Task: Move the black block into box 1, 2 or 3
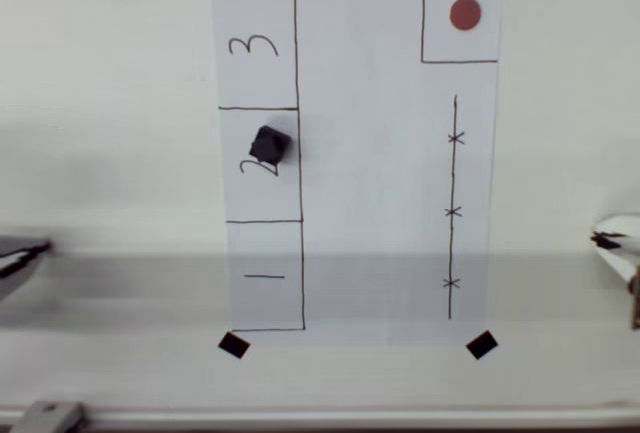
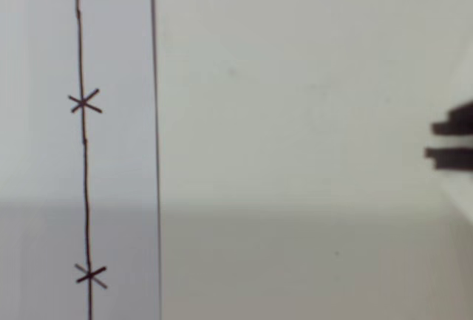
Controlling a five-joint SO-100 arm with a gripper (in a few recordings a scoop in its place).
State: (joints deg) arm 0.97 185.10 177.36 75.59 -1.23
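Now we see the small dull black block sitting in the flat paper box; our gripper holds nothing, but we cannot tell whether it is fully shut.

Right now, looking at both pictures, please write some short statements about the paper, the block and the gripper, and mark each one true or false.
1. The black block sits inside the box marked 2. True.
2. The red dot is in the box marked 3. False: it lies in a separate square at the paper's top right corner in the overhead view.
3. The pen line on the paper's right side carries three cross marks. True.
4. The gripper is holding the block. False: it is at the right edge of the overhead view, far from the block.
5. The box marked 1 holds a second block. False: only its numeral is there.
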